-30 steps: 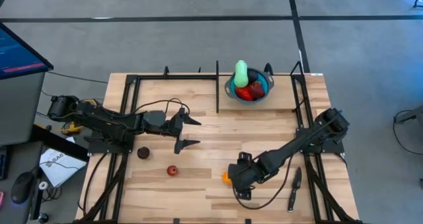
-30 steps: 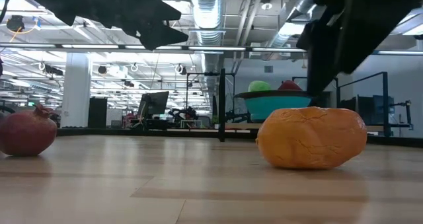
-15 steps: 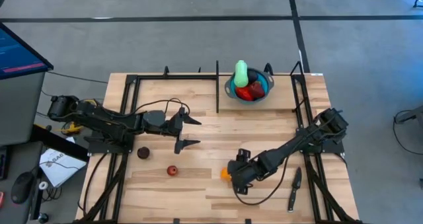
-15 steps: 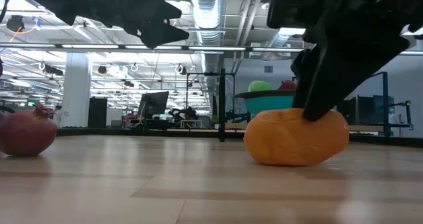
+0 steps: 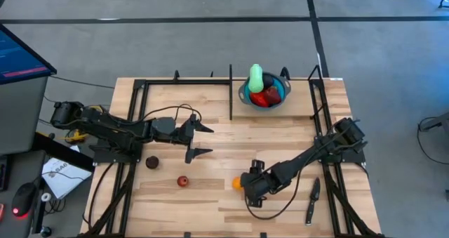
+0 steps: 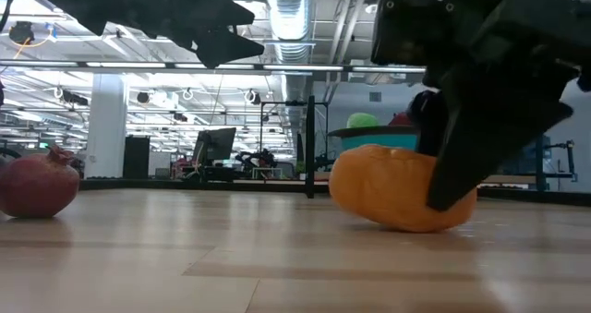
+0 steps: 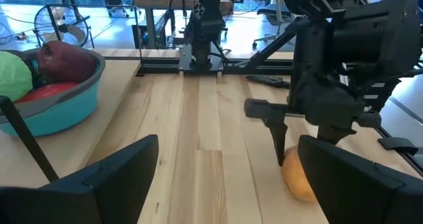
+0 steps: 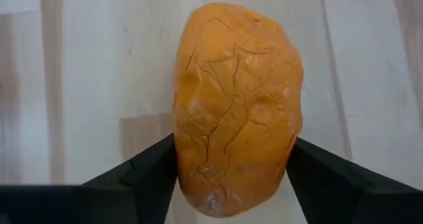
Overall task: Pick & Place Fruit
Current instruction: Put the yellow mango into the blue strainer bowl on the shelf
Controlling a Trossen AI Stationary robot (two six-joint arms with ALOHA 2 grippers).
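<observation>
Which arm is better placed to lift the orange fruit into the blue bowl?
Right. The right gripper already has its fingers on either side of the orange fruit. The left gripper hangs open over bare table, away from the fruit.

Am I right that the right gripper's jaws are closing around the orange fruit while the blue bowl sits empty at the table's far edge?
Not quite: the blue bowl is not empty; the high view shows green and red fruit in it. The right gripper does have the orange fruit between its jaws.
</observation>
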